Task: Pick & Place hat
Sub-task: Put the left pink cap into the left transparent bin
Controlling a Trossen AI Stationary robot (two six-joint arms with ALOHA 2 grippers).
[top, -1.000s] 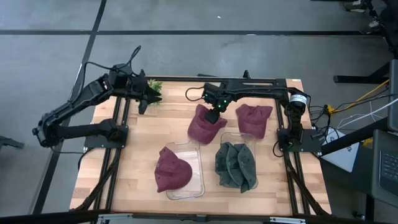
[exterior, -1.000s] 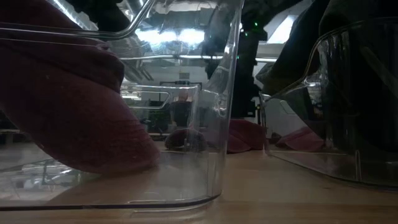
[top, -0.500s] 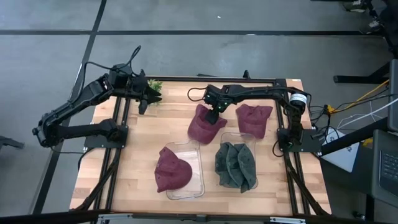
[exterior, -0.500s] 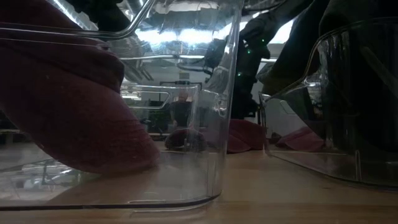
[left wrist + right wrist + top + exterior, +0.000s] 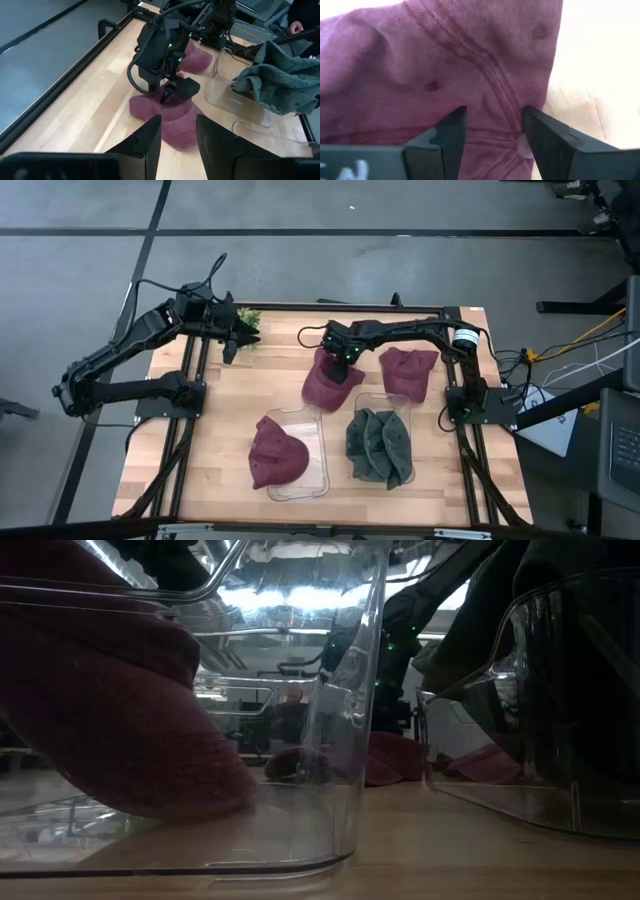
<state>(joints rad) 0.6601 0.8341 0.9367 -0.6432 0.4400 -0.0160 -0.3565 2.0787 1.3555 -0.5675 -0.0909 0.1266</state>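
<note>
The right pincer (image 5: 343, 358) has come down onto the far part of the maroon hat (image 5: 330, 383) over the last second, and it now sits right down on the cloth, fingers spread with a fold of fabric between them but not yet squeezed. That hat lies on the bench (image 5: 220, 420) just behind the two clear bins; one bin (image 5: 318, 448) already holds a maroon hat, the other (image 5: 400, 405) a heap of green ones. Another maroon hat (image 5: 408, 369) waits to the side. To me this looks like lining up for the grab; closing comes next. The left pincer (image 5: 232, 338) hangs spread and idle over the bench's far left corner
</note>
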